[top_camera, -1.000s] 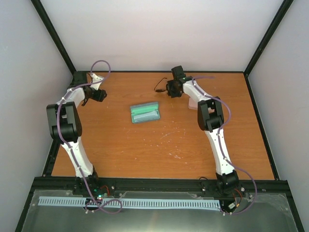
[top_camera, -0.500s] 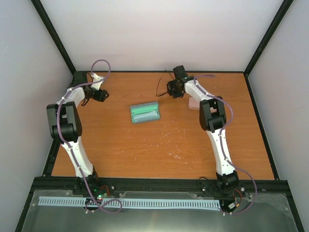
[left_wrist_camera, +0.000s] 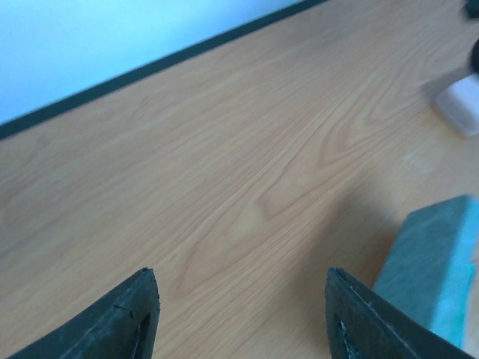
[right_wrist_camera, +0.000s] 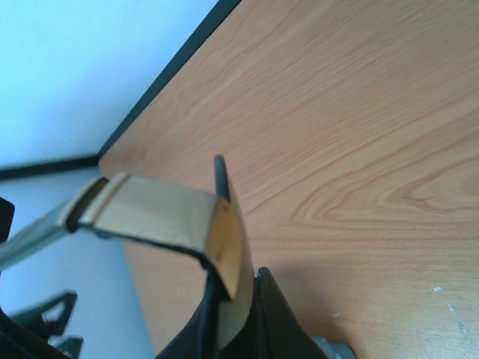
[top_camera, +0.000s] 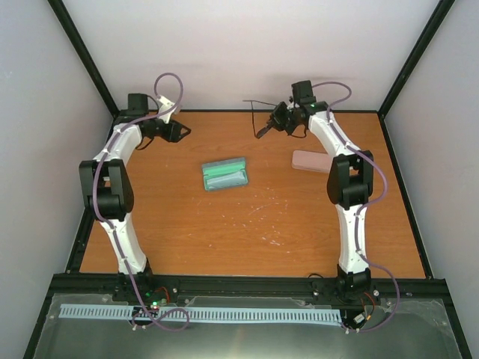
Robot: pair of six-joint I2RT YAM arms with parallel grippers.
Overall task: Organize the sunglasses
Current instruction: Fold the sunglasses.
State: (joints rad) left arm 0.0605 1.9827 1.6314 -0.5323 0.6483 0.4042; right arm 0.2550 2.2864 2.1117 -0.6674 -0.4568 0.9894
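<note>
My right gripper [top_camera: 274,124] is shut on the black-framed sunglasses [top_camera: 263,133] and holds them in the air above the table's back edge, one thin temple sticking out to the left. In the right wrist view the fingers [right_wrist_camera: 266,314] pinch the sunglasses [right_wrist_camera: 172,217] by the frame, the lens showing brownish. My left gripper [top_camera: 182,133] is open and empty above the back left of the table; in its wrist view [left_wrist_camera: 239,314] only bare wood lies between the jaws. The pale reddish-clear pair is out of view.
A blue-grey case [top_camera: 224,173] lies at the table's middle back, also at the right of the left wrist view [left_wrist_camera: 438,262]. A pink case [top_camera: 310,161] lies at the back right, under my right arm. Black frame posts stand at the back corners.
My right gripper has lifted the black sunglasses up and back from the table, uncovering the pink case. My left gripper has risen and swung right.
</note>
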